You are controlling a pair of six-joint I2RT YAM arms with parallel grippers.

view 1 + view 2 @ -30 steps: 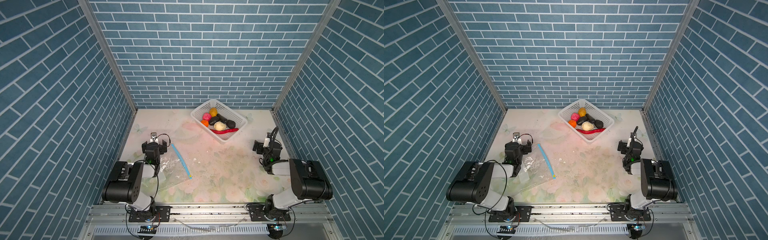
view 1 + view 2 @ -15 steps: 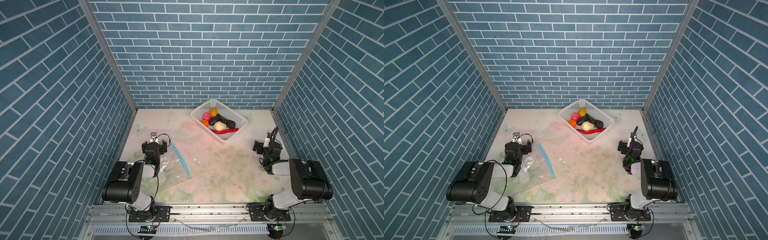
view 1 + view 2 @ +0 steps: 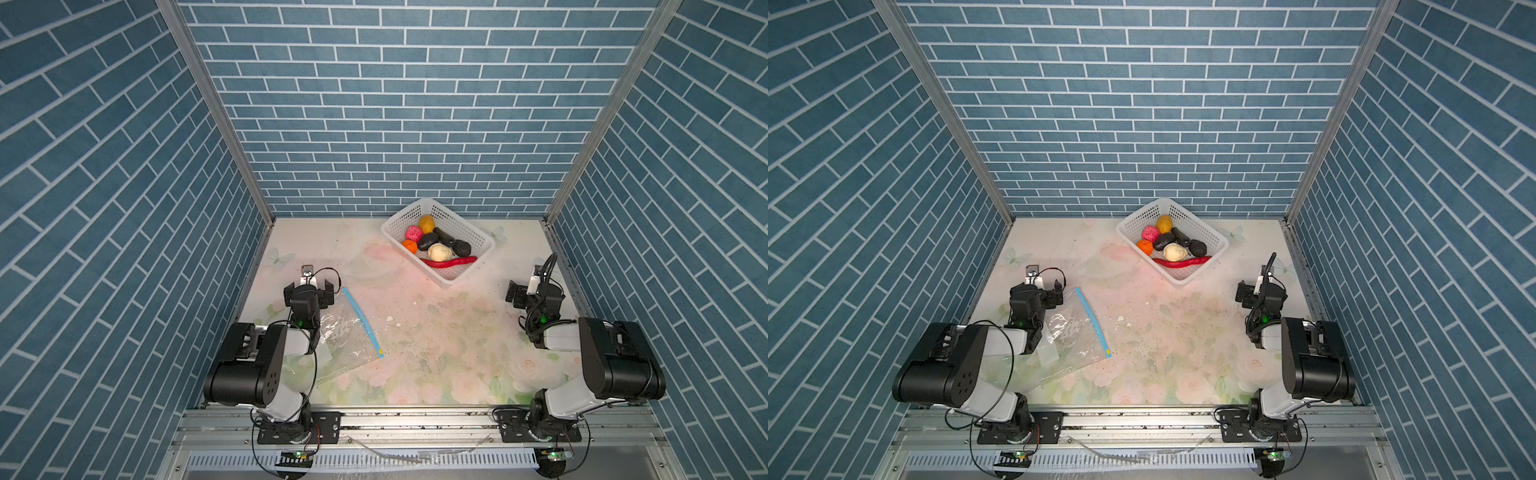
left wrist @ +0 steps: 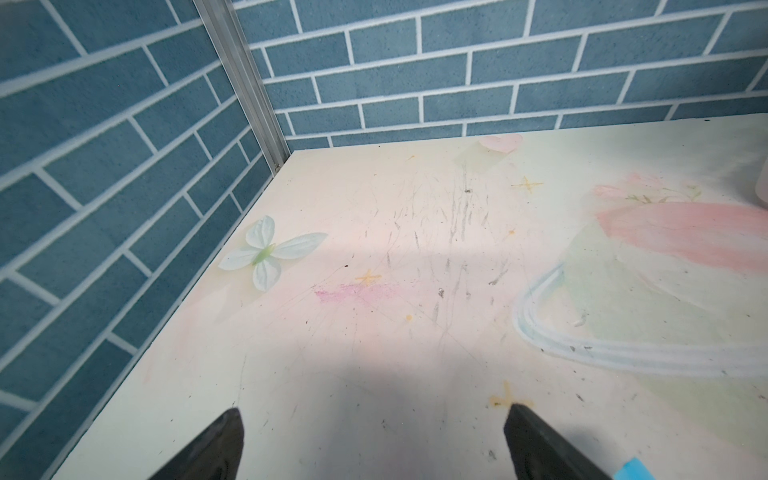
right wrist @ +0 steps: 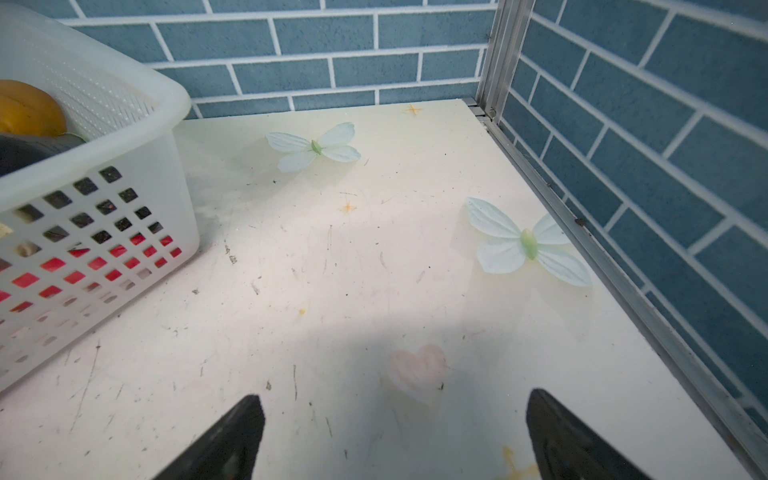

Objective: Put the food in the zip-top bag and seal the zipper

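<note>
Two wide-spread tools: left gripper [image 4: 374, 417] just beside zip-top bag [image 3: 345, 336], right gripper [image 5: 395, 399] near food [image 3: 439, 251] in basket [image 3: 405, 212].

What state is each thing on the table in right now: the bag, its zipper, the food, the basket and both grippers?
Bag: lying flat on the table, empty.
Zipper: cannot tell whether sealed.
Basket: upright, holding the food.
Food: all in the basket, none bagged yet.
Left gripper: open, empty.
Right gripper: open, empty.
</note>
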